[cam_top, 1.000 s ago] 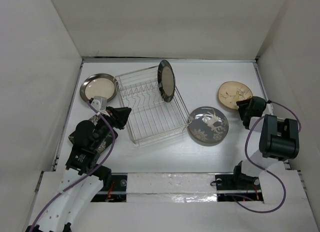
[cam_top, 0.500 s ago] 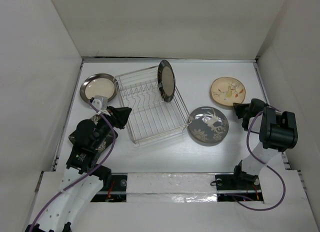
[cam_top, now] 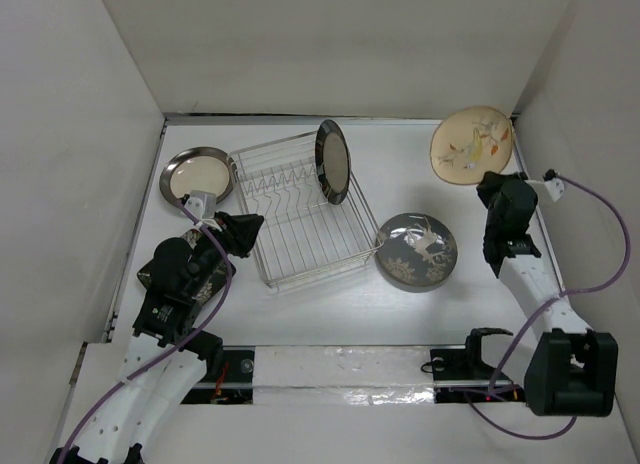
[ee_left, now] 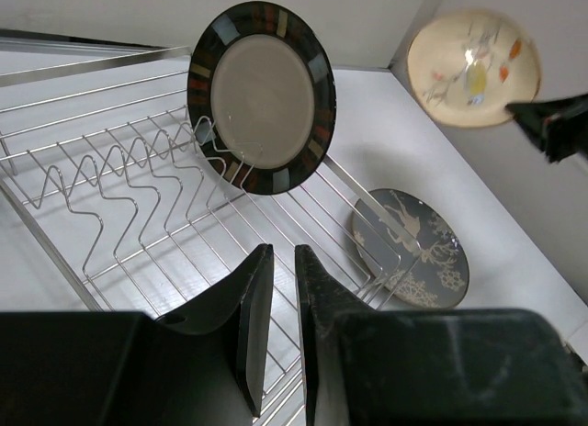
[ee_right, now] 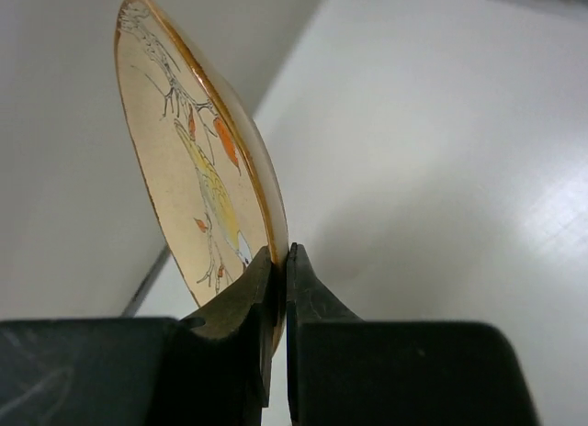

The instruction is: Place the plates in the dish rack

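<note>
The tan plate with the bird print [cam_top: 471, 146] hangs tilted on edge above the table's back right, with my right gripper [cam_top: 488, 180] shut on its lower rim [ee_right: 280, 253]; its printed face [ee_right: 188, 169] shows in the left part of the right wrist view. The dish rack [cam_top: 300, 212] is a silver wire basket holding the black-rimmed gold plate [cam_top: 333, 161] upright at its far right end. My left gripper [cam_top: 254, 224] hovers over the rack's near-left side, jaws [ee_left: 283, 253] almost together with nothing between them. A silver-rimmed cream plate [cam_top: 196, 174] and a dark grey floral plate [cam_top: 417, 251] lie flat.
A dark patterned plate [cam_top: 214, 281] lies mostly hidden under my left arm at the near left. White walls close in the table on the left, back and right. The rack's wire prongs [ee_left: 119, 183] stand bare left of the upright plate [ee_left: 262, 95].
My right gripper shut on the tan plate's rim, lifted it off the table and carried it up toward the back right, tipping it on edge. The left arm stayed still.
</note>
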`<control>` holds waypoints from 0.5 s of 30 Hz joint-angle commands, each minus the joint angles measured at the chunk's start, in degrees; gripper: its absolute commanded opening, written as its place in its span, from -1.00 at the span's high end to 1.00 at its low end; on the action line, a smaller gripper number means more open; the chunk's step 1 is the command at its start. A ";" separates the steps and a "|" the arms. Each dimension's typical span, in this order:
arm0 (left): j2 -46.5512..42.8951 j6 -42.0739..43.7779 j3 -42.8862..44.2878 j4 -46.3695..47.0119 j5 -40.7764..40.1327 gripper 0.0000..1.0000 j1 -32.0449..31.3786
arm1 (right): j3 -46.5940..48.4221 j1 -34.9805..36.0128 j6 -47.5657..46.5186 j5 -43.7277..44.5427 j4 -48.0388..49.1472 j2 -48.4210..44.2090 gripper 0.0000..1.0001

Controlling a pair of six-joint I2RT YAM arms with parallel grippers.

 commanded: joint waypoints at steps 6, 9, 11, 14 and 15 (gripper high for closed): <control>-1.38 -0.05 1.68 2.19 0.56 0.74 -0.32 | 23.34 20.18 -23.74 12.86 2.43 -4.37 1.00; -1.47 0.13 1.94 1.93 -0.67 0.74 -0.32 | 32.40 26.79 -31.47 15.75 -0.82 0.54 1.00; -1.47 0.04 1.85 1.75 -0.15 0.74 -0.32 | 38.47 32.60 -36.03 17.26 -1.71 3.19 1.00; -2.26 0.13 1.85 1.76 -1.10 0.74 -0.32 | 45.83 37.78 -39.65 18.05 -3.80 8.55 1.00; -2.17 0.22 2.03 1.75 -1.37 0.74 -0.32 | 47.78 38.84 -40.45 17.79 -4.69 9.87 1.00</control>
